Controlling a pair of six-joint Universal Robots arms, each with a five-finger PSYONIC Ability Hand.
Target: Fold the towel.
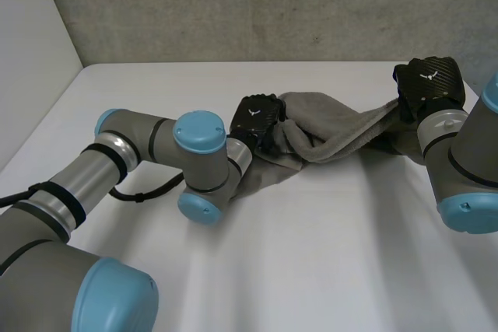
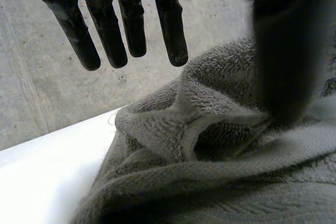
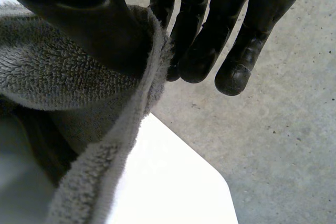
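A grey towel (image 1: 334, 134) lies bunched and stretched between my two hands near the table's far edge. My left hand (image 1: 257, 117) rests at the towel's left end. In the left wrist view its fingers (image 2: 131, 24) reach out straight above the crumpled towel (image 2: 210, 145), not touching it, while the thumb hangs over the folds. My right hand (image 1: 429, 83) holds the towel's right end lifted off the table. In the right wrist view its thumb (image 3: 94, 19) pinches the hemmed towel edge (image 3: 52, 72) against the fingers.
The white table (image 1: 311, 254) spreads wide in front of the towel. A grey concrete wall (image 1: 272, 5) stands behind the far edge, and a pale panel (image 1: 31, 60) closes the left side. The table corner (image 3: 173, 182) shows under my right hand.
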